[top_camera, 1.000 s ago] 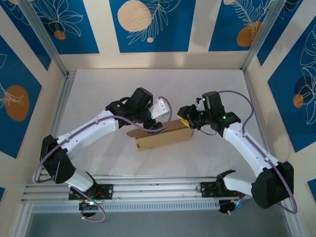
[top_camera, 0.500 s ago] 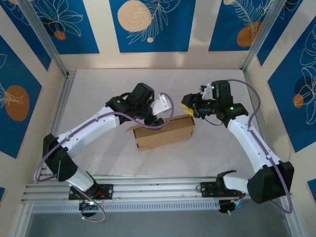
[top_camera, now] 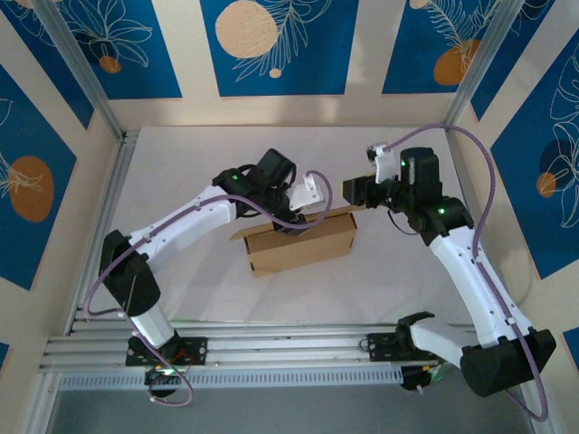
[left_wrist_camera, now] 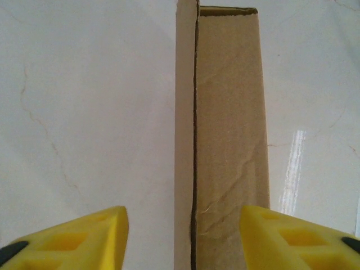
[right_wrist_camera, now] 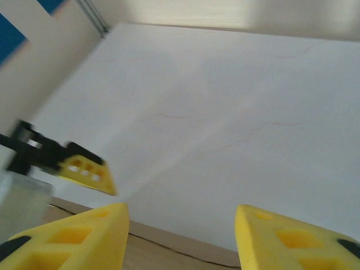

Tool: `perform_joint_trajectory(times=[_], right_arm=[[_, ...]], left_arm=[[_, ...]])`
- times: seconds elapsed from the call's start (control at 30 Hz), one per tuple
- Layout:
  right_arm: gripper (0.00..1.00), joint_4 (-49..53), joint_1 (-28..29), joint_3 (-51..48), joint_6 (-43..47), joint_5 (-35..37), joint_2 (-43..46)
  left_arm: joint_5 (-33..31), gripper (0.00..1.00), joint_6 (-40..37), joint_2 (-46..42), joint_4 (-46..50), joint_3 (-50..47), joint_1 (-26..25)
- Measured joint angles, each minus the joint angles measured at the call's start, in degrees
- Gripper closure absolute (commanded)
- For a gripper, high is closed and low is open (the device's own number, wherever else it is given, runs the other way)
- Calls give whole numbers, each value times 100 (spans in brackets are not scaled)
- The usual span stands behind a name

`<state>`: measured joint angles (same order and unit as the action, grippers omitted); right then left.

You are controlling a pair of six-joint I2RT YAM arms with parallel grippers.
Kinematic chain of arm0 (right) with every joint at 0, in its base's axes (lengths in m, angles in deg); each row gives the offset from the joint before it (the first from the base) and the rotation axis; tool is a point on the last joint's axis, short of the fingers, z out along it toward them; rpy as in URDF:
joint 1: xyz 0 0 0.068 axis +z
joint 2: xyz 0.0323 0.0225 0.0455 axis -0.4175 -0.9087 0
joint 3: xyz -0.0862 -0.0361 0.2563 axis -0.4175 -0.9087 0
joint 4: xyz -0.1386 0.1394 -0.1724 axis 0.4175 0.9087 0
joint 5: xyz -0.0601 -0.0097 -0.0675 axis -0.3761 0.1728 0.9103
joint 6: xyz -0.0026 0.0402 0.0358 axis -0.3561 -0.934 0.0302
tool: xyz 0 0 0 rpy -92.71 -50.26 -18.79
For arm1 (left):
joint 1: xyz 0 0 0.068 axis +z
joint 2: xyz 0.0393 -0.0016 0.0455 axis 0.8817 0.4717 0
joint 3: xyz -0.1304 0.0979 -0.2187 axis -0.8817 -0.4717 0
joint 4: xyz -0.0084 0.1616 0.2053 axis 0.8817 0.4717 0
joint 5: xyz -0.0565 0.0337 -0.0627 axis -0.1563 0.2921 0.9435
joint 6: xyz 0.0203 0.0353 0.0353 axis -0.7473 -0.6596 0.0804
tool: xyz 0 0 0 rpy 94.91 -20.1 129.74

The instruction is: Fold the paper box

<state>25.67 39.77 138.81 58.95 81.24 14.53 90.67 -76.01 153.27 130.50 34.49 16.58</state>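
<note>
Paper box (top_camera: 303, 242) rests on the white table (top_camera: 181, 163), with the arm bases on its near side. Body looks formed: walls up, top closed along a seam. The flap (top_camera: 241, 234) at its left end juts out, untucked. Left gripper (left_wrist_camera: 183, 236) straddles its far edge, jaws parted, not clamping. Right gripper (top_camera: 351, 192) sits off its far-right corner, released and empty. Judged nearly done.

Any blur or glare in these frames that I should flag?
Right wrist view: blurred, the table and the paper box edge soft. Left wrist view: sharp on the paper box, with a bright glare streak on the table beside it. Top external view: sharp, evenly lit, soft shadows.
</note>
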Motion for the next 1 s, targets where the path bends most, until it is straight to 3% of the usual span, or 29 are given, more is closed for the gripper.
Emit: perform_joint_trajectory(times=[0.17,0.37,0.6,1.0], right_arm=[[44,-326,-402,-588,1239,83,-11],[44,-540,-1128,-706,2494,-1150,-11],[43,-107,-1329,-444,3650,-2120,-396],[43,378,-1292,-710,4444,-1961,-560]], left_arm=[[92,72,-57,35,-24,0,0],[116,88,-155,35,-46,0,0],[116,90,-203,11,-269,-107,0],[116,90,-199,-35,-402,-190,0]])
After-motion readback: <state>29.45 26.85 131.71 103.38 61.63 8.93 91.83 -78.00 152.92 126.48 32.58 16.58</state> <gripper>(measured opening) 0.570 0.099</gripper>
